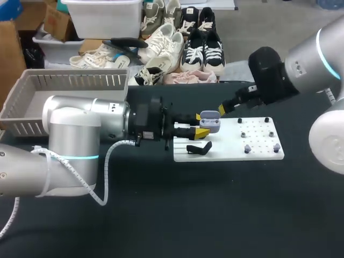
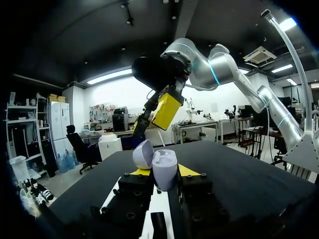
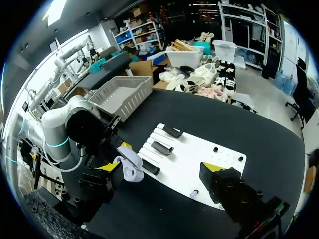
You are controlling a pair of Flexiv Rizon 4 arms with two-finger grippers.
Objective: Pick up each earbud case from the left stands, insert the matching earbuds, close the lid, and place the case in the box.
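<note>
While the left end effector (image 1: 200, 124) clamps the half-hidden earbud case (image 2: 163, 167), the right end effector (image 3: 160, 167) gapes empty.

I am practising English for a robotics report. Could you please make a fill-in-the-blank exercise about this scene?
1. The left gripper is shut on the earbud case, whose lid is ___.
2. The earbud case hangs over a ___ board.
3. The grey basket stands on the robot's ___ side.
Missing words: open; white; left.
</note>
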